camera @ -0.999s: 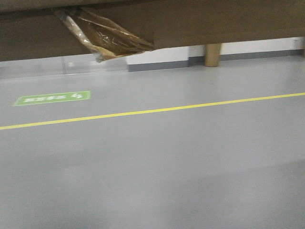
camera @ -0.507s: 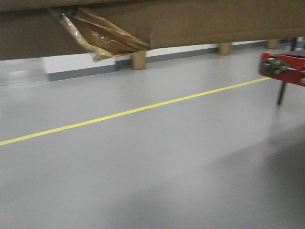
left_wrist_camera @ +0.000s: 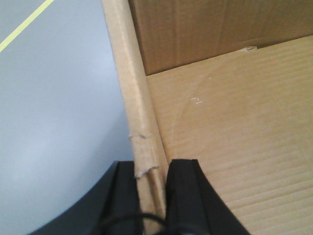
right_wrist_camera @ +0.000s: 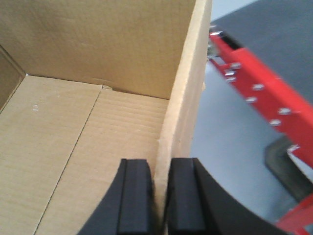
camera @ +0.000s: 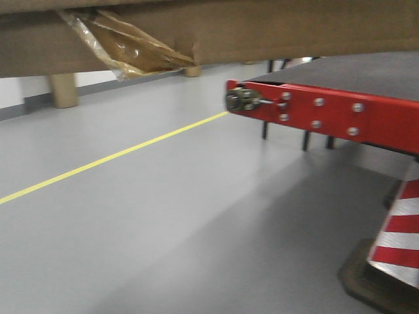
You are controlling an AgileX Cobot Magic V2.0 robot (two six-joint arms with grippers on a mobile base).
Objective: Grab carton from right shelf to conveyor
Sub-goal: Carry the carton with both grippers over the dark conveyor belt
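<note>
While both jaws pinch opposite walls, the carton [right_wrist_camera: 73, 137] hangs between my arms. My left gripper [left_wrist_camera: 150, 176] is clamped on its left wall and my right gripper [right_wrist_camera: 159, 171] on its right wall. Open top, empty inside, long axis apparently side to side. The conveyor [camera: 327, 114] lies ahead-right, nearer my right arm, seemingly lower than the carton's underside. Its far end is cut off, and clearance is hard to judge.

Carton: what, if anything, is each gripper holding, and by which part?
Both grip the open carton by its upper rim: the left gripper pinches the left wall, the right gripper pinches the right wall.
</note>
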